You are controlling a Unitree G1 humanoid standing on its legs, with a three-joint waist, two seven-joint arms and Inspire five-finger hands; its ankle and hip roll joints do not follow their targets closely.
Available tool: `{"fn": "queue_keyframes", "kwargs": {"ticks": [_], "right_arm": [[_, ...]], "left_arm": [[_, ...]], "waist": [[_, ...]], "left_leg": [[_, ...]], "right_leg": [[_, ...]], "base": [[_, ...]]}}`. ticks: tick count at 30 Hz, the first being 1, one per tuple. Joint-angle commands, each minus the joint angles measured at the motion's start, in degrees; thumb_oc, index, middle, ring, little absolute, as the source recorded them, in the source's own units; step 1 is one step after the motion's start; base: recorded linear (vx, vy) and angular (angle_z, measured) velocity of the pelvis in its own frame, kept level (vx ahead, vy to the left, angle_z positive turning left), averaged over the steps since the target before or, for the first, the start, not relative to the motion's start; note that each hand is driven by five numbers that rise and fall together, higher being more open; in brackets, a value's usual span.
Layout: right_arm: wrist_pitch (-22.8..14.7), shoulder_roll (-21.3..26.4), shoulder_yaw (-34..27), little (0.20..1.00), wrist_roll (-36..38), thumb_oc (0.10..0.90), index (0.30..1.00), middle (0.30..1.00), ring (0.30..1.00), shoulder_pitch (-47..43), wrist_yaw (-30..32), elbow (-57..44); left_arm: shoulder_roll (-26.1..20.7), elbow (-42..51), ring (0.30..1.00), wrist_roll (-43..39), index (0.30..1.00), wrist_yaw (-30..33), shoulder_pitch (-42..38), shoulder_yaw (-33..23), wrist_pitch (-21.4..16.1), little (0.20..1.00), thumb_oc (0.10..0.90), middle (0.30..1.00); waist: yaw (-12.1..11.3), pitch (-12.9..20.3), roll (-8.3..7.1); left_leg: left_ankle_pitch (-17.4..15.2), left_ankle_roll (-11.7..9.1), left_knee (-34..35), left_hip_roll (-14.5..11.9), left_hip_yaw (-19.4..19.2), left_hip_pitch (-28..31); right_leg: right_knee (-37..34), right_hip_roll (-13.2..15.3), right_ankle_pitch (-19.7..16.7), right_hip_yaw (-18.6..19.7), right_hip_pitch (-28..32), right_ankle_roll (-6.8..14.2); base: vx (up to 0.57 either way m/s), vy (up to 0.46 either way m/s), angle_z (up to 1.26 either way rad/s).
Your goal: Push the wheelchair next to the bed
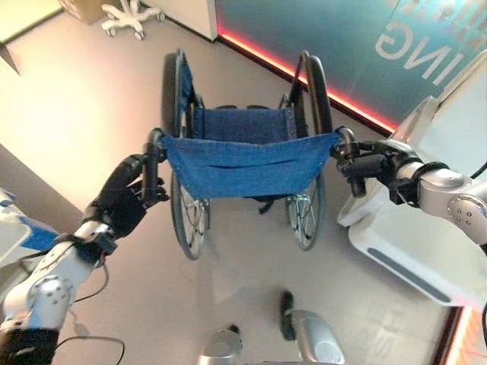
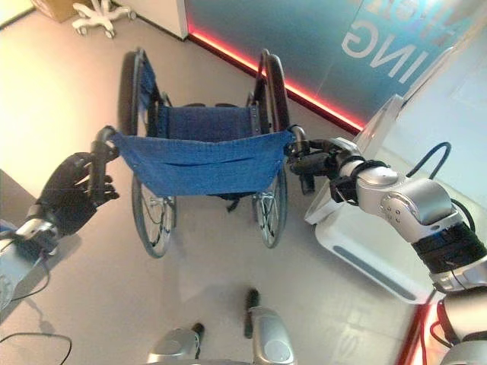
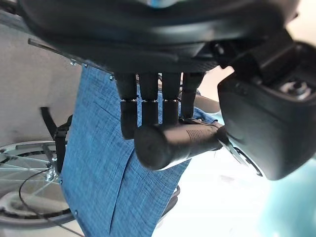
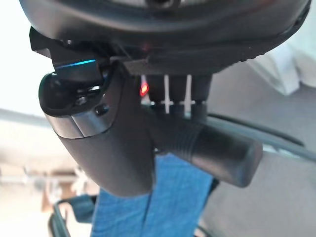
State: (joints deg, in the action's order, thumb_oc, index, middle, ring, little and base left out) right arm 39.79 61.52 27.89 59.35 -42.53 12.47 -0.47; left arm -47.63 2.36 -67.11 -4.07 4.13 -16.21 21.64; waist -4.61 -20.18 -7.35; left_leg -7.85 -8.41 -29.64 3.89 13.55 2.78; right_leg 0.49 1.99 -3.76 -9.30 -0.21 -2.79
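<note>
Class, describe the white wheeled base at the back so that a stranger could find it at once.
Start at the blue-fabric wheelchair mid-floor, then look beyond its left wheel to the far corner. The white star-shaped wheeled base stands there beside a cardboard box, alone in having splayed legs.

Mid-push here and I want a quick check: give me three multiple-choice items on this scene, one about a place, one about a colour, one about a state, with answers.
1. Where does the white bed stand relative to the wheelchair?
A. on the robot's right
B. on the robot's left
C. straight behind the robot

2. What colour is the wheelchair's fabric backrest?
A. red
B. blue
C. green

3. What is the left hand doing?
A. hanging open, away from the chair
B. resting flat on the seat
C. held open round the left push handle

Answers:
1 A: the bed lies to the right of the wheelchair, beside the right hand.
2 B: the backrest is blue cloth.
3 C: the left hand is open round the left push handle, with its fingers not yet closed on it in the left wrist view.
</note>
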Motion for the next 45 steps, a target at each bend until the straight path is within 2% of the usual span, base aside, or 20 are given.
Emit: {"fn": "queue_keyframes", "kwargs": {"ticks": [1, 5, 11, 16, 17, 19, 20, 24, 27, 28, 30, 32, 33, 35, 38, 40, 41, 42, 44, 45], "right_arm": [[-11.03, -5.28, 0.35, 0.3, 0.67, 0.4, 0.3, 0.3, 0.3, -13.7, 1.52, -2.24], [-10.37, -6.59, -0.34, 0.3, -1.56, 0.4, 0.3, 0.3, 0.3, -12.7, 2.22, -3.71], [-10.06, -9.22, 0.4, 0.3, -5.25, 0.4, 0.3, 0.3, 0.3, -14.0, 2.71, -1.29], [-11.91, -11.41, 0.36, 0.3, -8.33, 0.4, 0.3, 0.3, 0.3, -13.05, 3.15, 1.96], [-12.15, -11.56, 0.22, 0.3, -8.71, 0.4, 0.3, 0.3, 0.3, -12.57, 3.15, 2.12], [-12.86, -12.55, -0.27, 0.3, -10.61, 0.4, 0.3, 0.3, 0.3, -11.0, 2.84, 3.05], [-13.49, -14.36, -0.83, 0.3, -12.89, 0.4, 0.3, 0.3, 0.3, -10.27, 1.51, 4.93], [-15.28, -14.44, -0.83, 0.3, -13.72, 0.4, 0.3, 0.3, 0.3, -10.38, -0.18, 7.7], [-17.65, -13.19, -1.26, 0.3, -12.38, 0.4, 0.3, 0.3, 0.3, -11.77, -1.62, 11.21], [-18.26, -12.59, -1.68, 0.3, -11.37, 0.4, 0.3, 0.3, 0.3, -12.21, -1.82, 11.77], [-18.34, -12.58, -2.04, 0.3, -10.94, 0.4, 0.3, 0.3, 0.3, -12.15, -1.77, 11.6], [-17.82, -12.88, -1.88, 0.3, -10.34, 0.4, 0.3, 0.3, 0.3, -12.55, -1.1, 11.48], [-17.59, -12.98, -1.74, 0.3, -10.46, 0.4, 0.3, 0.3, 0.3, -12.59, -1.32, 11.28], [-17.11, -12.14, -1.28, 0.3, -11.02, 0.4, 0.3, 0.3, 0.3, -12.04, -0.13, 9.58], [-17.52, -10.53, -1.43, 0.3, -10.16, 0.4, 0.3, 0.3, 0.3, -12.11, 0.48, 8.59], [-17.82, -9.6, -2.04, 0.3, -9.58, 0.4, 0.3, 0.3, 0.3, -12.22, 0.59, 8.25], [-17.05, -9.6, -1.88, 0.3, -9.27, 0.4, 0.3, 0.3, 0.3, -12.93, 1.86, 7.55], [-16.92, -9.6, -1.8, 0.3, -9.17, 0.4, 0.3, 0.3, 0.3, -13.0, 2.04, 7.43], [-14.94, -10.61, -1.7, 0.3, -7.77, 0.4, 0.3, 0.3, 0.3, -13.73, 4.31, 5.71], [-14.83, -10.63, -1.72, 0.3, -7.64, 0.4, 0.3, 0.3, 0.3, -13.66, 4.5, 5.54]], "left_arm": [[-4.8, 20.36, 0.3, -4.15, 0.3, -8.74, 0.7, -2.8, -9.69, 0.3, 0.4, 0.3], [-2.48, 21.65, 0.3, -4.45, 0.3, -8.42, 1.72, -2.47, -10.58, 0.3, 0.4, 0.3], [1.1, 24.16, 0.3, -2.44, 0.3, -5.71, 1.61, -0.07, -10.78, 0.3, 0.4, 0.3], [3.6, 24.61, 0.3, 1.44, 0.3, -8.04, 2.05, 2.52, -12.29, 0.3, 0.4, 0.3], [3.71, 24.58, 0.3, 1.55, 0.3, -8.28, 2.02, 2.69, -12.38, 0.3, 0.4, 0.3], [3.8, 24.11, 0.3, 1.82, 0.3, -8.98, 1.21, 3.45, -13.02, 0.3, 0.4, 0.3], [3.03, 23.9, 0.3, 1.01, 0.3, -8.65, 0.43, 3.63, -13.56, 0.3, 0.4, 0.3], [0.55, 23.74, 0.3, -1.32, 0.3, -6.33, -1.88, 3.43, -12.52, 0.3, 0.4, 0.3], [-1.63, 22.33, 0.3, -1.33, 0.3, -7.47, -3.0, 2.92, -11.45, 0.3, 0.4, 0.3], [-2.79, 21.43, 0.3, -1.61, 0.3, -8.46, -2.95, 2.04, -11.41, 0.3, 0.4, 0.3], [-3.01, 20.85, 0.3, -1.49, 0.3, -8.95, -3.12, 1.52, -11.19, 0.3, 0.4, 0.3], [-3.54, 20.12, 0.3, -1.94, 0.3, -9.53, -3.6, 1.23, -10.96, 0.3, 0.4, 0.3], [-3.83, 19.89, 0.3, -2.14, 0.3, -9.44, -3.66, 1.14, -11.06, 0.3, 0.4, 0.3], [-5.53, 19.64, 0.3, -3.88, 0.3, -9.94, -3.66, 0.79, -11.35, 0.3, 0.4, 0.3], [-6.82, 20.05, 0.3, -4.9, 0.3, -9.9, -3.32, 0.43, -12.54, 0.3, 0.4, 0.3], [-6.56, 20.09, 0.3, -4.5, 0.3, -9.63, -3.56, 0.77, -13.9, 0.3, 0.4, 0.3], [-6.56, 20.02, 0.3, -4.41, 0.3, -9.28, -4.07, 1.23, -14.39, 0.3, 0.4, 0.3], [-6.53, 20.02, 0.3, -4.41, 0.3, -9.17, -4.08, 1.25, -14.41, 0.3, 0.4, 0.3], [-6.63, 19.47, 0.3, -3.76, 0.3, -7.75, -5.06, 2.23, -14.26, 0.3, 0.4, 0.3], [-6.61, 19.45, 0.3, -3.74, 0.3, -7.7, -5.07, 2.3, -14.22, 0.3, 0.4, 0.3]], "waist": [[-7.98, 10.99, 1.03], [-9.19, 9.94, 1.15], [-11.21, 10.71, 1.69], [-14.25, 10.93, 3.27], [-14.33, 11.02, 3.33], [-14.2, 11.43, 3.0], [-14.57, 11.95, 3.02], [-15.35, 12.51, 1.33], [-16.0, 13.06, -0.59], [-16.37, 12.95, -1.38], [-16.4, 12.87, -1.51], [-15.85, 13.12, -0.86], [-15.58, 13.17, -0.78], [-14.86, 13.41, 0.08], [-14.35, 12.86, 1.31], [-13.47, 11.49, 2.49], [-12.35, 10.49, 2.76], [-12.23, 10.39, 2.91], [-10.62, 9.73, 2.29], [-10.58, 9.7, 2.44]], "left_leg": [[15.23, 5.04, -5.19, -4.46, -7.57, -5.59], [11.96, 6.36, -6.2, -2.25, -9.2, -8.25], [12.67, 5.25, 14.35, -1.95, -10.74, -5.88], [20.95, 3.43, 29.08, -1.76, -20.55, -13.98], [21.07, 3.53, 29.51, -1.76, -21.99, -14.32], [19.26, 4.04, 29.4, -0.79, -24.86, -14.36], [17.58, 6.01, 29.46, -0.16, -26.36, -13.81], [13.81, 9.15, 26.17, 1.03, -26.37, -13.77], [12.49, 10.94, 26.9, 2.91, -24.89, -11.98], [12.03, 11.84, 27.07, 4.02, -23.17, -11.45], [11.89, 12.06, 27.19, 4.4, -21.87, -10.97], [11.84, 11.97, 26.81, 4.2, -18.59, -10.19], [11.83, 11.84, 26.73, 4.23, -17.76, -10.02], [12.27, 10.82, 25.37, 4.66, -13.13, -10.52], [11.4, 9.73, 23.15, 4.5, -7.95, -10.44], [9.59, 9.13, 21.7, 3.86, -5.15, -8.95], [7.21, 9.06, 21.62, 2.91, -3.59, -7.04], [6.87, 9.05, 21.59, 2.76, -3.44, -6.76], [2.92, 8.82, 22.68, 0.63, -1.79, -2.39], [2.61, 8.77, 22.76, 0.32, -1.66, -1.98]], "right_leg": [[2.28, 2.93, 0.12, -1.75, 1.39, 6.08], [1.79, 2.16, 1.12, -3.67, 3.86, 5.53], [-0.93, -0.7, 2.95, -6.86, 7.06, 5.67], [-2.32, -5.38, 8.23, -10.02, 14.27, 4.2], [-2.34, -5.64, 8.63, -10.36, 14.78, 4.15], [-1.65, -5.71, 10.65, -10.82, 16.14, 4.22], [-0.03, -5.62, 11.24, -11.32, 16.07, 4.62], [5.35, -4.75, 11.92, -11.62, 16.15, 5.77], [15.31, -3.11, 4.6, -12.56, 14.01, 10.2], [21.61, -3.1, -1.16, -11.0, 12.05, 13.29], [25.46, -3.47, -4.2, -9.69, 10.58, 14.96], [28.83, -4.29, -6.93, -5.33, 6.92, 15.72], [28.11, -4.18, -6.25, -4.42, 6.49, 15.29], [19.45, -2.7, 0.83, -2.93, 6.57, 11.44], [10.26, -0.15, 5.45, -2.77, 5.41, 8.98], [5.35, 2.09, 4.32, -2.59, 2.55, 8.75], [2.22, 5.41, -0.17, -1.27, -1.57, 10.5], [1.99, 5.43, -0.37, -1.3, -1.46, 10.6], [-2.49, 9.45, -7.83, 1.35, -6.13, 13.11], [-2.8, 9.35, -7.99, 1.35, -6.01, 13.16]], "base": [[0.19, -0.253, 0.41], [0.18, -0.108, 0.26], [0.23, -0.038, 0.17], [0.29, -0.022, 0.61], [0.29, -0.005, -0.23], [0.32, 0.034, -0.31], [0.32, 0.059, -0.12], [0.29, 0.024, 0.4], [0.32, 0.037, 0.86], [0.26, 0.028, 0.87], [0.19, 0.007, 0.58], [0.19, -0.039, 0.55], [0.22, -0.078, 0.31], [0.21, -0.102, 0.39], [0.16, -0.16, 0.52], [0.19, -0.247, 0.54], [0.16, -0.199, 0.64], [0.26, -0.309, 0.65], [0.39, -0.362, 0.54], [0.41, -0.36, 0.38]]}}
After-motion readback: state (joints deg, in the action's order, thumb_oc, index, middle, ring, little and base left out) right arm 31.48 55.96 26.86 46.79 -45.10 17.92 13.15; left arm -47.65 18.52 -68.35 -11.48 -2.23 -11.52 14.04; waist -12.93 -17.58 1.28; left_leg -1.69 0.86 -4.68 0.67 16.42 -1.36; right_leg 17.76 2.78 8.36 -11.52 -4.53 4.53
